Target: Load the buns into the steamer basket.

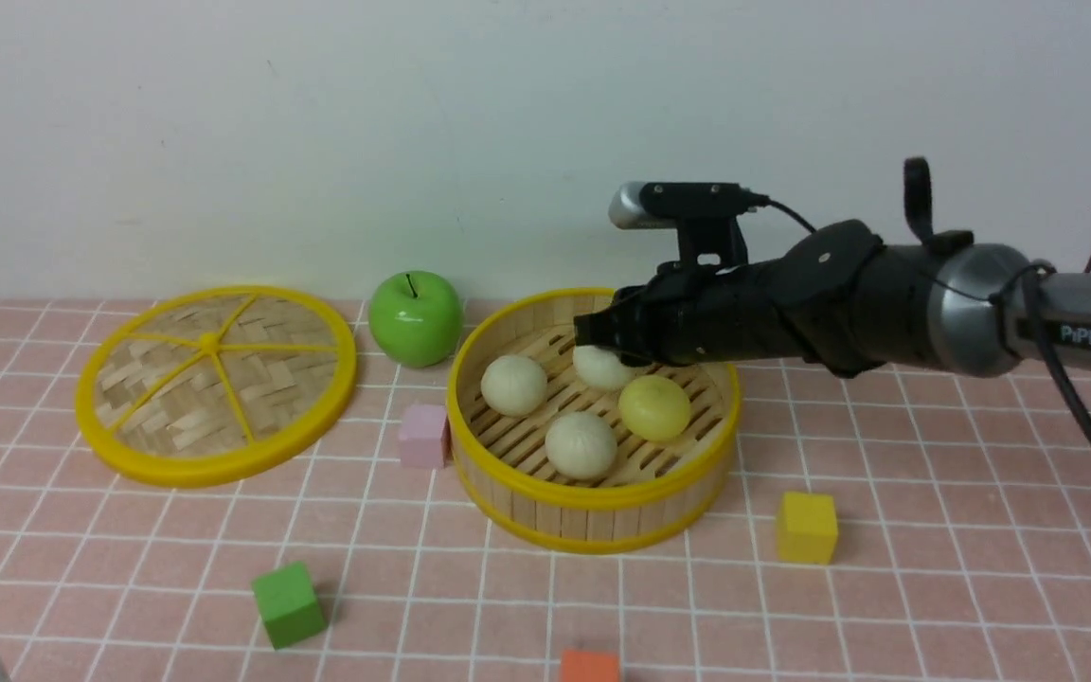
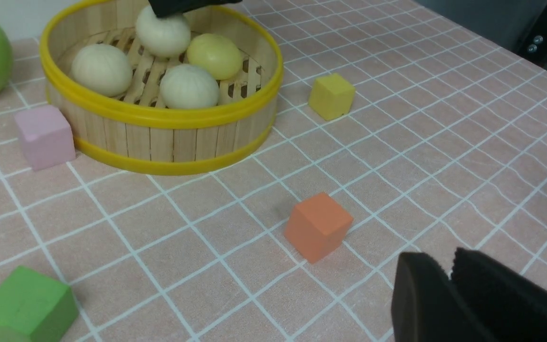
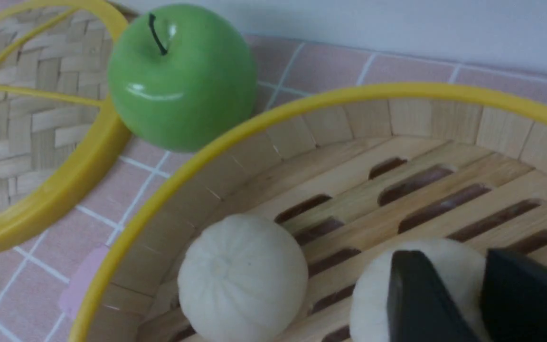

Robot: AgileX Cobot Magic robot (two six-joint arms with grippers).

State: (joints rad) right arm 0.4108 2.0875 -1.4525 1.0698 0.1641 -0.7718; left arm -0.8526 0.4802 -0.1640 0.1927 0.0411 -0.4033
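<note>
The space behind the table (image 1: 394, 606) is filled by a plain, pale blue-grey wall (image 1: 223, 123), marked by a few tiny dark specks. The wall is met by the table's far edge in a nearly straight line. The tabletop is covered in a dusty-pink tile pattern, divided into squares by thin white lines. Some of these lines are bent into slight waves towards the table's right side. The scene is lit softly and rather coolly, with the wall left smooth and evenly toned across most of its face.
</note>
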